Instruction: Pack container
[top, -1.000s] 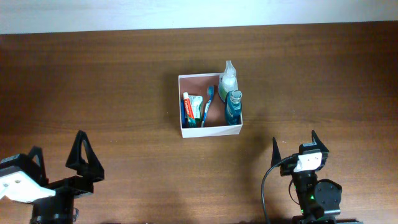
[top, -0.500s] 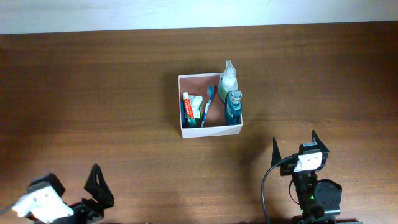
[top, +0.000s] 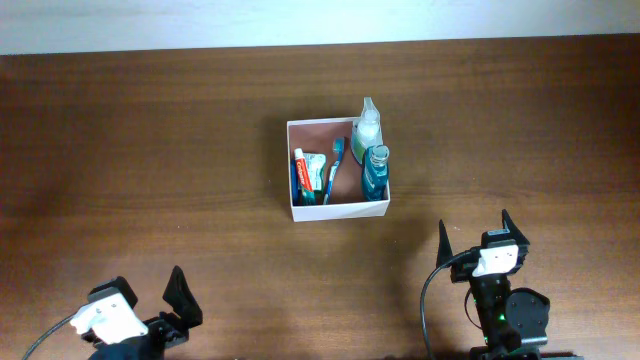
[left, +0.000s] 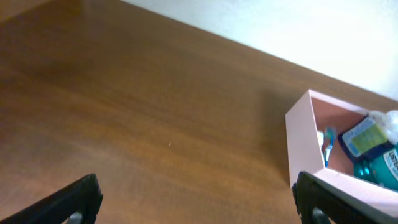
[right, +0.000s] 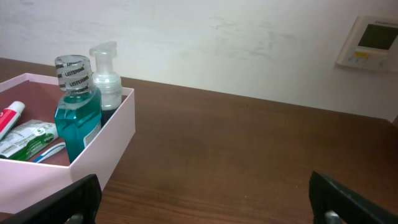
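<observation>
The container (top: 340, 211) is a square white box with a pinkish inside, standing mid-table. In it are a toothpaste tube (top: 309, 172), a blue toothbrush (top: 333, 170), a blue mouthwash bottle (top: 375, 172) and a white pump bottle (top: 367, 122). My left gripper (top: 145, 297) sits at the table's front left, far from the box, open and empty. My right gripper (top: 475, 235) stands open and empty at the front right, short of the box. In the left wrist view the container (left: 301, 140) lies ahead to the right of the gripper (left: 199, 202). In the right wrist view the container (right: 112, 143) and mouthwash bottle (right: 76, 118) are ahead to the left of the gripper (right: 208, 202).
Brown wooden table (top: 150, 140) all round the box. A white wall runs along the far edge, with a wall thermostat (right: 372, 40) on it at the right.
The left arm has drawn back toward the front edge and shifted right, its jaws still open. The right arm and the box's contents have not moved.
</observation>
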